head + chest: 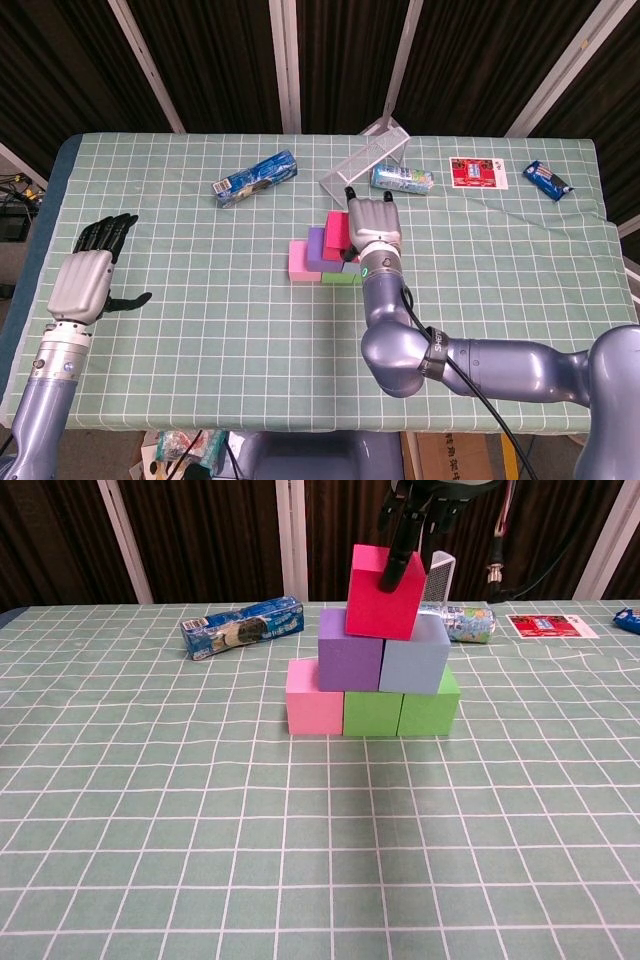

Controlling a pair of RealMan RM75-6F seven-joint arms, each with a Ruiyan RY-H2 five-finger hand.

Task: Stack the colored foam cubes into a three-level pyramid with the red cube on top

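Observation:
A three-level stack stands mid-table. Its bottom row is a pink cube [314,697] and two green cubes [372,713] [430,710]. A purple cube [350,650] and a light blue cube [415,655] sit on them. The red cube [380,595] rests on top, slightly turned. My right hand [418,505] holds it from above, with a dark finger down its front face. In the head view this hand [372,222] covers the right side of the stack beside the red cube [336,230]. My left hand [85,280] hovers open at the far left edge, empty.
A blue snack pack [243,626] lies behind and left of the stack. Behind it on the right are a wire rack [365,158], a lying bottle [465,622], a red card [477,172] and a small blue packet [548,179].

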